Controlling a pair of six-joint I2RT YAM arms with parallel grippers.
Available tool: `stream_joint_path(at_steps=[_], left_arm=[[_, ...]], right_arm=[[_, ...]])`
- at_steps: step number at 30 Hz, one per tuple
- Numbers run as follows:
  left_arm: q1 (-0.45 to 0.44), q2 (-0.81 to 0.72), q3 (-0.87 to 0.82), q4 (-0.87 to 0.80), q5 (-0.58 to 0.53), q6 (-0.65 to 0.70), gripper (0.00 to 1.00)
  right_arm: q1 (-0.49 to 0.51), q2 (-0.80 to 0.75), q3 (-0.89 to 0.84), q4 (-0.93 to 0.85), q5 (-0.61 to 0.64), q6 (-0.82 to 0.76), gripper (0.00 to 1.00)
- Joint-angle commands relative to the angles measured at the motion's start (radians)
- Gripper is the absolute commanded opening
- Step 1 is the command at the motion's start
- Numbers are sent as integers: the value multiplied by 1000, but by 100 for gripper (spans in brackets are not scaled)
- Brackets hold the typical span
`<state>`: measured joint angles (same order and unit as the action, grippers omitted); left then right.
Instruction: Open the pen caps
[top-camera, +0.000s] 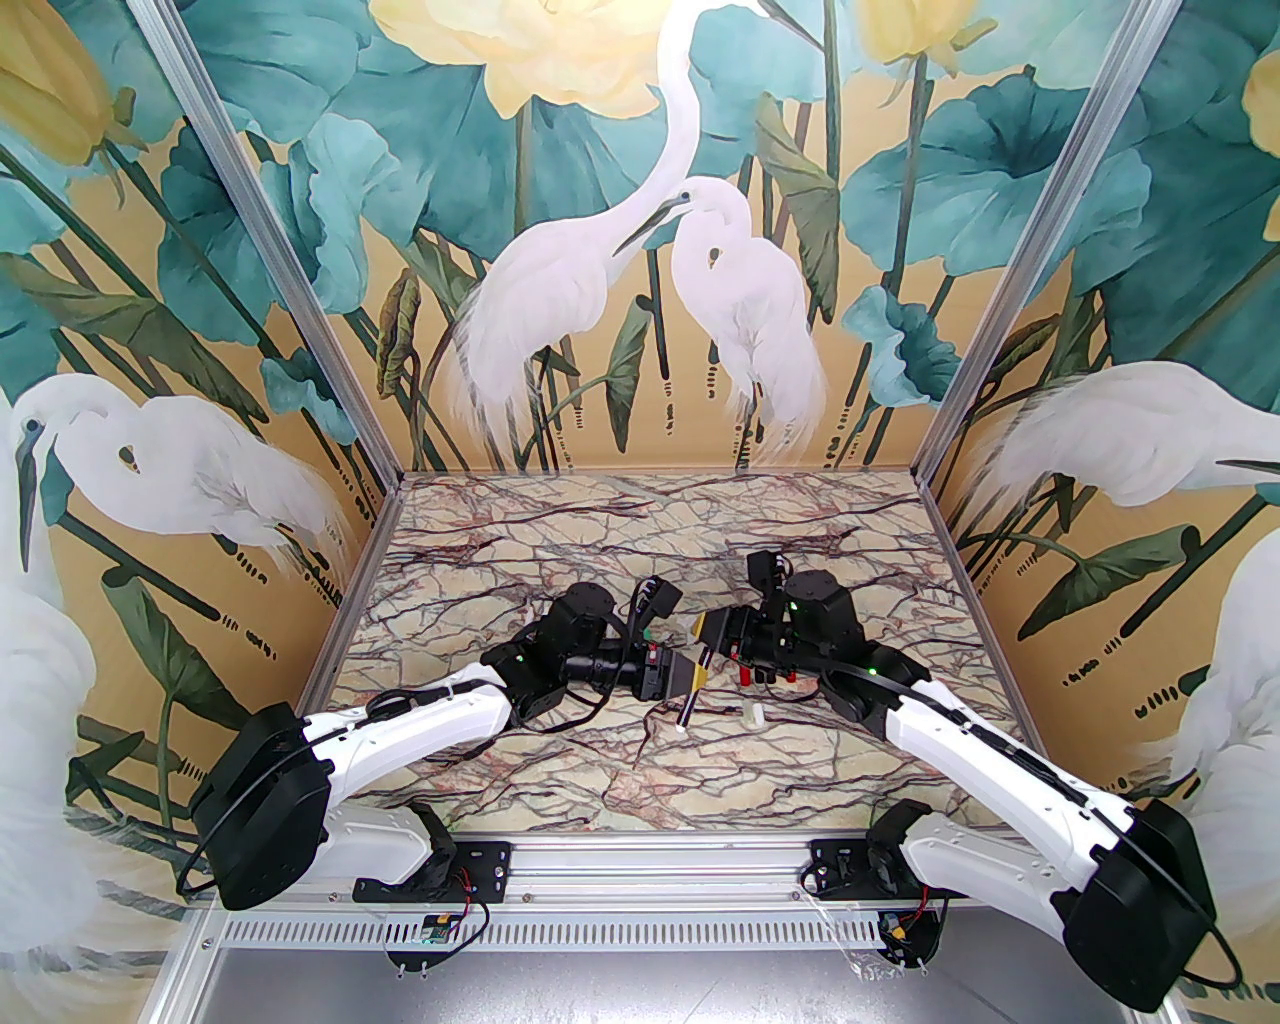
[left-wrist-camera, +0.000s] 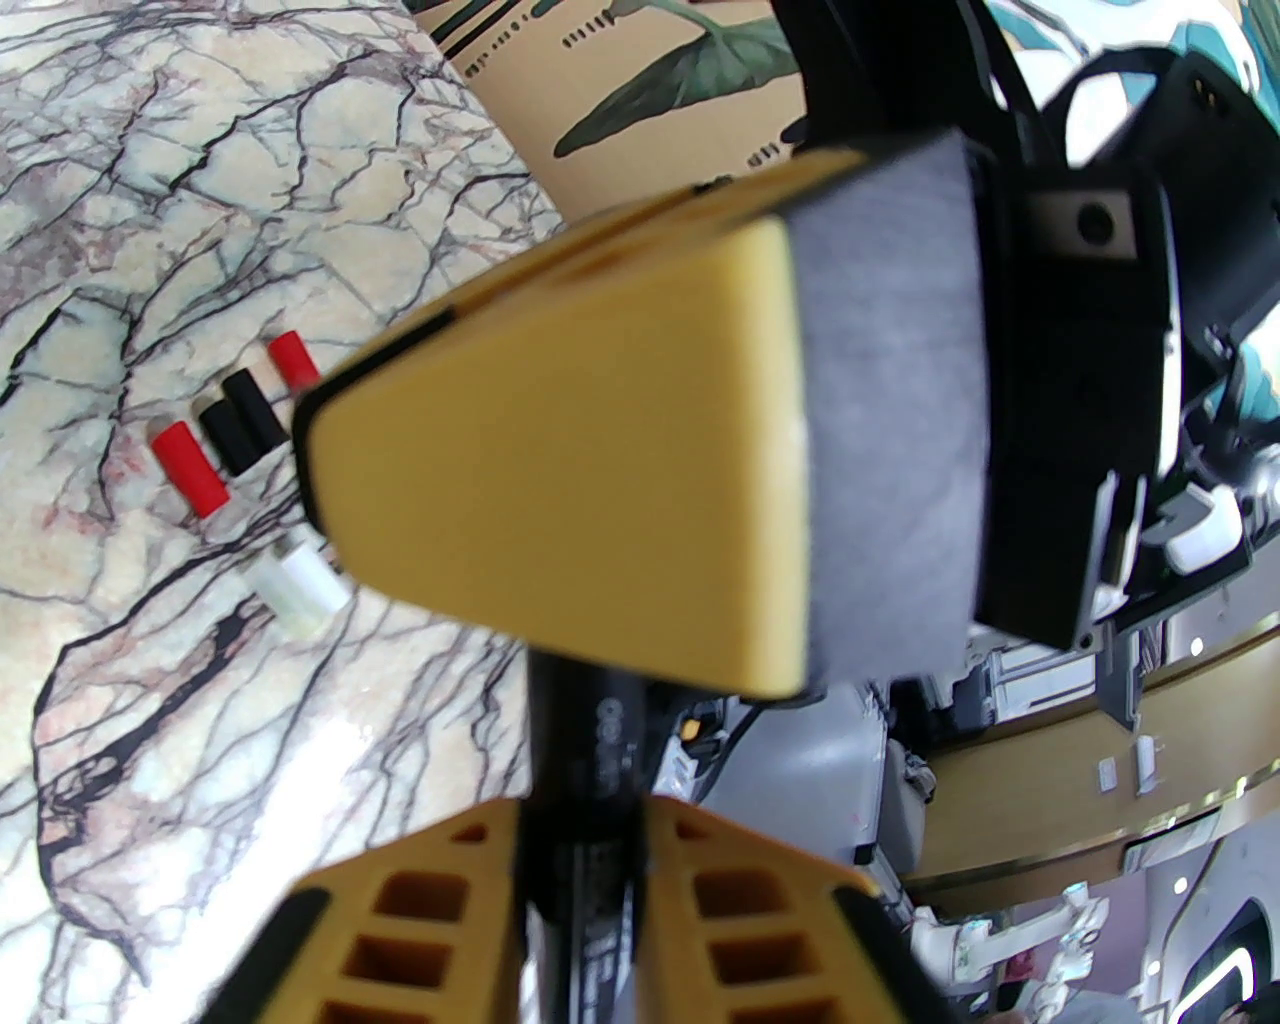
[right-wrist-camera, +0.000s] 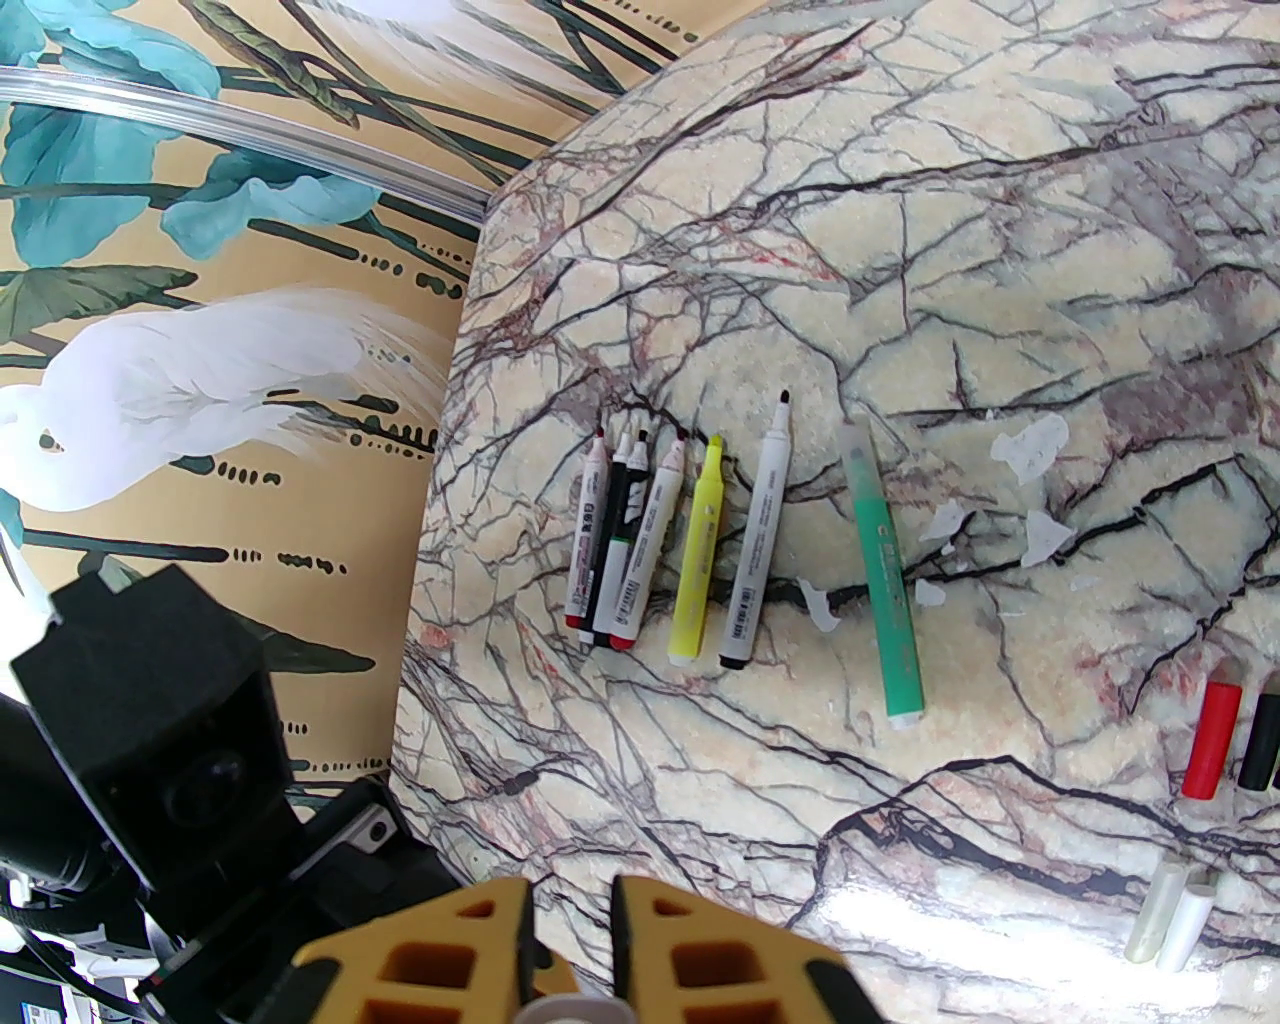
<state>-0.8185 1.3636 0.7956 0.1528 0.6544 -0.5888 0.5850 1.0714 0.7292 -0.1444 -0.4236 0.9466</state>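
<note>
A black pen (left-wrist-camera: 580, 760) is pinched at its barrel between the closed fingers of your left gripper (top-camera: 690, 682), held above the marble table (right-wrist-camera: 1000, 250) near its middle. In the top view the pen's pale lower end points toward 6 o'clock. Its upper end runs under your right gripper (right-wrist-camera: 568, 930), which meets it from 3 o'clock. That gripper's fingers are closed to a narrow slot on a pale rounded end (right-wrist-camera: 570, 1005) at the bottom edge of the wrist view. This looks like the pen's cap, though it sits too close to the lens to be sure.

Loose caps (left-wrist-camera: 225, 440), red and black, lie side by side on the table at 3 o'clock from the left gripper in the top view. A white cap (left-wrist-camera: 300, 585) lies just beside them at 4 o'clock. In the right wrist view a row of pens (right-wrist-camera: 700, 540) lies at 12 o'clock from the fingers, tips bare except the green one's.

You appear to be on a further pull, with one gripper anchoring the barrel and the other taking the cap. The next move calls for a straight draw along the pen's axis, the arms parting toward 12 and 6 o'clock. The left grip must be firm enough that the barrel does not slide. After that, the cap belongs down beside the others.
</note>
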Motion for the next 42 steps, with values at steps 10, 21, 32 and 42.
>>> stream_joint_path(at_steps=[10, 21, 32, 42], left_arm=[[-5, 38, -19, 123, 36, -37, 35], [-5, 32, -25, 140, 43, -57, 13], [4, 26, -53, 233, 134, -103, 5], [5, 10, -44, 303, 261, -143, 3]], right_arm=[[8, -9, 3, 96, -52, 38, 15], [8, -41, -52, 164, 4, 78, 15], [-11, -117, -59, 205, -27, 5, 13], [-73, -133, -43, 345, -198, -12, 13]])
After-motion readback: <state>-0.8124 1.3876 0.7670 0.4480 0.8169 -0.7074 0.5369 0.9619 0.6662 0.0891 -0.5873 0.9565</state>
